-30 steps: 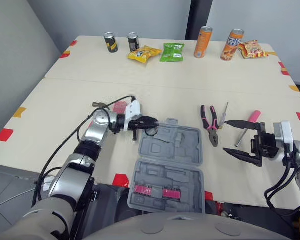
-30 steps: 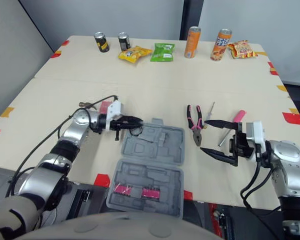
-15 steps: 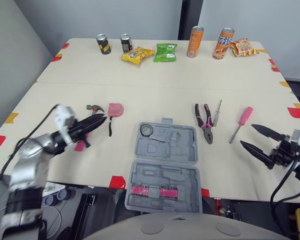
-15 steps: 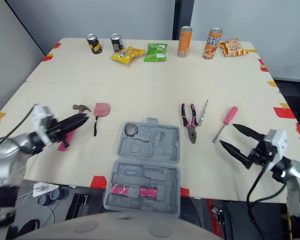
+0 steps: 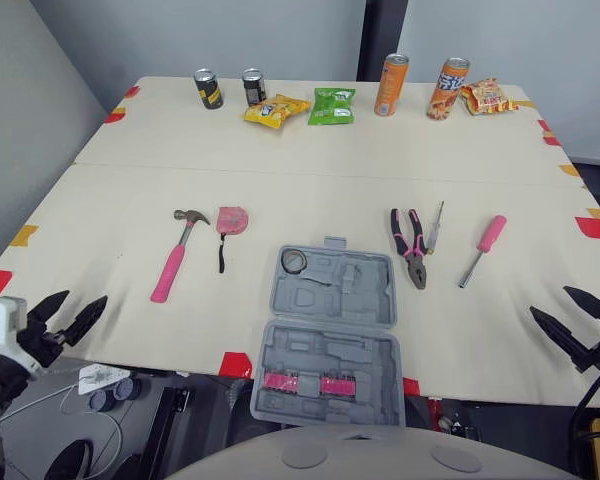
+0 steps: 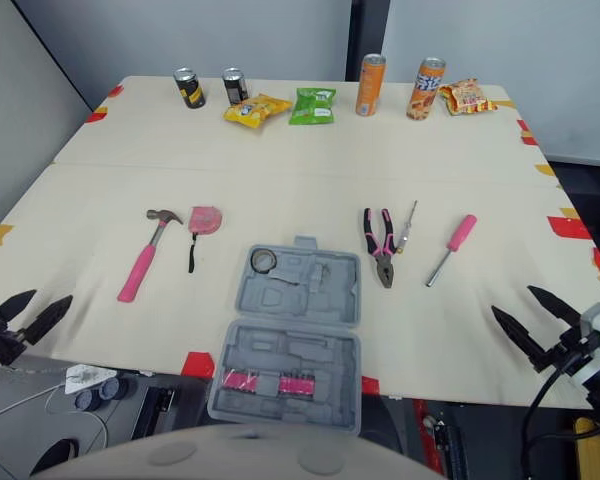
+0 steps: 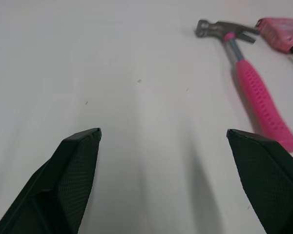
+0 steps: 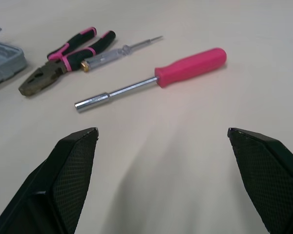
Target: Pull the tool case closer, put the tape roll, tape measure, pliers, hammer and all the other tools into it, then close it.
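Tool case [image 5: 330, 335] lay open and flat at the table's [image 5: 310, 160] near edge, roughly centre. The tape roll [image 5: 293, 261], a dark ring, sat in the far-left recess of the case's far half.

Other tools were out on the table:
- Hammer [image 5: 175, 260] with a pink handle lay left of the case, head pointing away.
- Tape measure [image 5: 230, 220] was just beside the hammer head, between hammer and case.
- Pliers [image 5: 412, 240] lay right of the case, with a thin screwdriver [image 5: 435, 225] just beside them.
- A pink-handled driver [image 5: 483, 248] lay further right, apart from the pliers.

Left end effector [image 5: 83, 297] was spread and empty at the near-left table edge, well apart from the hammer. Right end effector [image 5: 550, 301] was spread and empty at the near-right edge, short of the pink-handled driver.

Cans [image 5: 392, 85] and snack bags [image 5: 333, 105] stood along the far edge.
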Action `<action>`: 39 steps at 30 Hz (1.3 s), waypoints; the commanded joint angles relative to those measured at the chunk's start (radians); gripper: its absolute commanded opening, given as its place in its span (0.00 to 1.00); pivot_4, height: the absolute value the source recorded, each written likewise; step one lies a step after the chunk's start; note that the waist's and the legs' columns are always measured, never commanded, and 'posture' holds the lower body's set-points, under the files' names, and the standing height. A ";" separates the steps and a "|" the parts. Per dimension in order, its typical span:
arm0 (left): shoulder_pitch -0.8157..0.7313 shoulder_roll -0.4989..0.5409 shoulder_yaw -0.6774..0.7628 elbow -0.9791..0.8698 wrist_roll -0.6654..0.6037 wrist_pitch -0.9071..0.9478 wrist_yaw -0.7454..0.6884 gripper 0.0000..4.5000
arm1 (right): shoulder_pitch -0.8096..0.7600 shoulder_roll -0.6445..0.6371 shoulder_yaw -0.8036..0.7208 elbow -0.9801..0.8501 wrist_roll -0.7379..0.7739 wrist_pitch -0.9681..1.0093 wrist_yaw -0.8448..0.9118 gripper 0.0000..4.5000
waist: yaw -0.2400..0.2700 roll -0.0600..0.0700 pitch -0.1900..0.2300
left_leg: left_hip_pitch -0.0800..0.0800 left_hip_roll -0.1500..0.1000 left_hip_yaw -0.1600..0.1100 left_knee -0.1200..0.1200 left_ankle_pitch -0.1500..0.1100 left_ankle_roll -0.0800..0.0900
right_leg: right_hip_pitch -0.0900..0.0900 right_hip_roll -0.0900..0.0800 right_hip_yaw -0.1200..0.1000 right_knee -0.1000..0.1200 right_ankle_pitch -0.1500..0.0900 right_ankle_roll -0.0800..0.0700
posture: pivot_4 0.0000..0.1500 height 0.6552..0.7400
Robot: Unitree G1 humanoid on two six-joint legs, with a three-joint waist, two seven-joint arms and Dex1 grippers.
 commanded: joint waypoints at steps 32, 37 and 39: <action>-0.053 -0.214 -0.438 -0.831 0.117 0.454 0.483 0.99 | -0.101 -0.059 0.187 -0.602 0.110 0.216 0.198 1.00 | -0.004 0.002 0.001 | 0.000 0.000 -0.005 0.001 0.001 0.010 | 0.001 0.001 -0.001 0.001 0.003 0.006 | 1.00 1.00; -0.102 -0.324 -0.463 -0.852 0.173 0.533 0.671 0.99 | -0.132 -0.057 0.208 -0.651 0.114 0.241 0.199 1.00 | -0.002 0.002 0.001 | 0.000 -0.001 -0.005 0.001 0.001 0.010 | 0.001 0.002 0.000 0.002 0.004 0.006 | 1.00 1.00; -0.128 -0.373 -0.479 -0.828 0.188 0.539 0.725 0.99 | -0.137 -0.057 0.214 -0.680 0.122 0.257 0.197 1.00 | 0.001 0.002 0.001 | -0.001 -0.001 -0.005 0.001 0.001 0.009 | 0.001 0.003 0.000 0.002 0.004 0.007 | 1.00 1.00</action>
